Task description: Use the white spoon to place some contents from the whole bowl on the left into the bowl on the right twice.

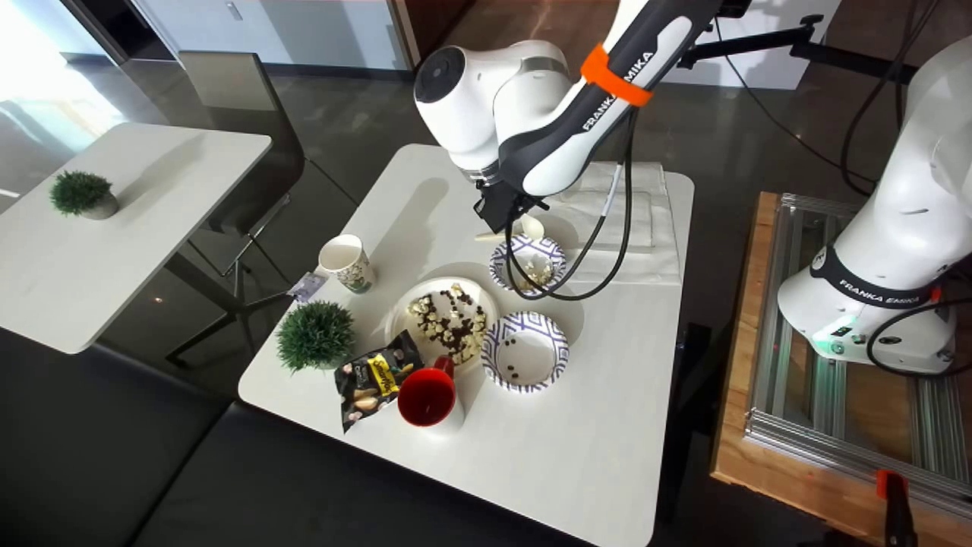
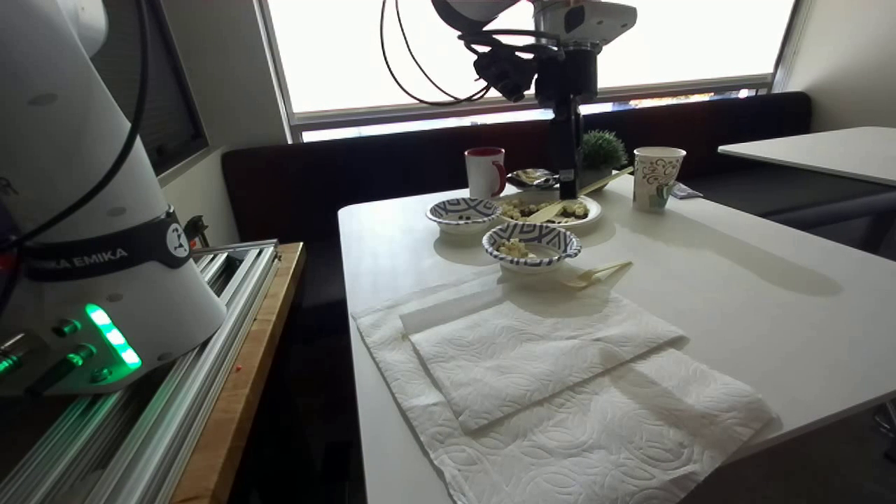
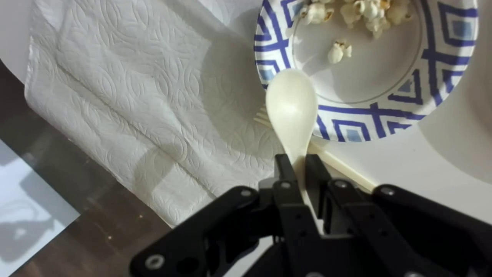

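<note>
A pale cream spoon [image 3: 292, 102] is held by its handle in my gripper [image 3: 295, 165]. Its head looks empty and overlaps the rim of a blue-patterned bowl [image 3: 369, 119] in the wrist view. In an exterior view the gripper [image 2: 569, 190] holds the spoon [image 2: 548, 212] raised above the table. The bowl [image 2: 532, 263] holds some popcorn. A second patterned bowl [image 1: 560, 353] beside it holds a few small dark pieces; it also shows in an exterior view [image 2: 462, 225]. A white plate [image 1: 400, 304] holds popcorn and dark pieces.
A pale fork [image 3: 342, 167] lies by the popcorn bowl. Paper towels [image 2: 532, 357] lie beside it. A red-and-white mug [image 1: 448, 418], snack bag [image 1: 372, 380], plant [image 1: 317, 334] and paper cup [image 1: 349, 266] stand around the plate. My cables [image 1: 626, 220] hang over the popcorn bowl in that exterior view.
</note>
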Available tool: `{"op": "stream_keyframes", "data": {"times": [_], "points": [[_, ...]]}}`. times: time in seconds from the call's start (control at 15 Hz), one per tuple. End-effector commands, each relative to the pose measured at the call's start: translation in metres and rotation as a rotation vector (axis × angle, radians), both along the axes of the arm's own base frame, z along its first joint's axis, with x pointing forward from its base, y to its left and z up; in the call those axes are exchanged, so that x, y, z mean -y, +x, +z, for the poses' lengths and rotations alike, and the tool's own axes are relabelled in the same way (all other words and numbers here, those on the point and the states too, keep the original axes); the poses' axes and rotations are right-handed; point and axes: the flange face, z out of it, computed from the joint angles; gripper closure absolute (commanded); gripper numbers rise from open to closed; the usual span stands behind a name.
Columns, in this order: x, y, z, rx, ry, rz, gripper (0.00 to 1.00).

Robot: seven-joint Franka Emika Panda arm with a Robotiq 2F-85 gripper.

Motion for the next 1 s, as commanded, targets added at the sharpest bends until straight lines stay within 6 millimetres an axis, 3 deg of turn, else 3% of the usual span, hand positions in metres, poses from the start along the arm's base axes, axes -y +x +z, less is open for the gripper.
{"op": "stream_keyframes", "data": {"times": [0.0, 0.2, 0.33, 0.73, 0.87, 0.93], "points": [[-0.002, -0.005, 0.025, 0.0, 0.106, -0.016, 0.97], [-0.005, 0.005, 0.044, 0.045, 0.278, -0.05, 0.97], [-0.007, 0.016, 0.047, 0.114, 0.361, -0.092, 0.97], [-0.025, 0.039, 0.016, 0.337, 0.44, -0.219, 0.97], [-0.033, 0.039, 0.001, 0.323, 0.481, -0.202, 0.97], [-0.025, 0.038, 0.012, 0.318, 0.447, -0.199, 0.97]]}}
